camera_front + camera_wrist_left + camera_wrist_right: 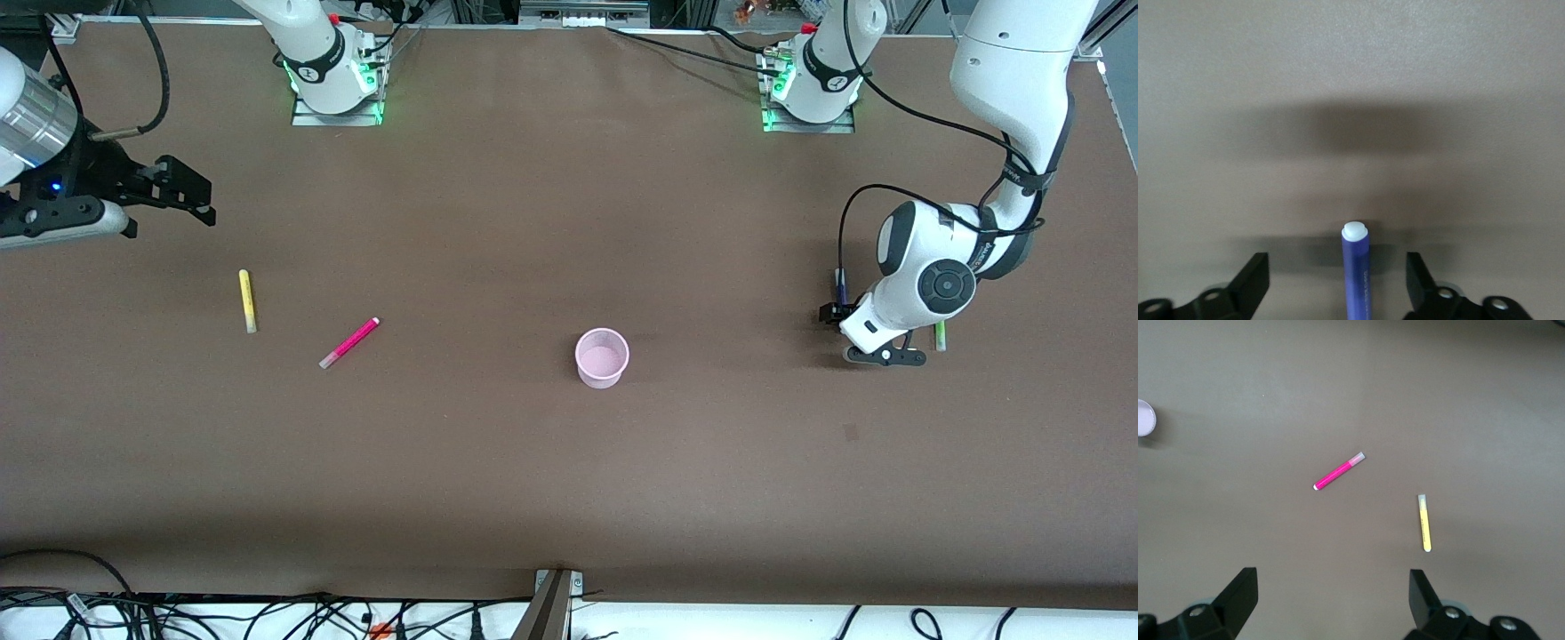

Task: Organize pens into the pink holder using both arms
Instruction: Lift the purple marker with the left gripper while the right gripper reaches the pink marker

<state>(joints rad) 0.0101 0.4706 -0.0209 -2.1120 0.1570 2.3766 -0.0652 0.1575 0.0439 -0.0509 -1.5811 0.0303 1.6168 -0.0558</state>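
Left hand (1338, 287) is sitting low over the tabletop (533, 222) at the left arm's end, fingers (1251, 280) spread wide with the blue pen (1356, 273) lying between them, touching neither. Just beside that hand, the green pen (940, 335) is lying partly hidden. Right hand (1331, 603) is hanging released over its own end, moving, above the yellow pen (247, 300) and pink pen (349, 342). Standing upright near the middle is the pink cup (602, 357).
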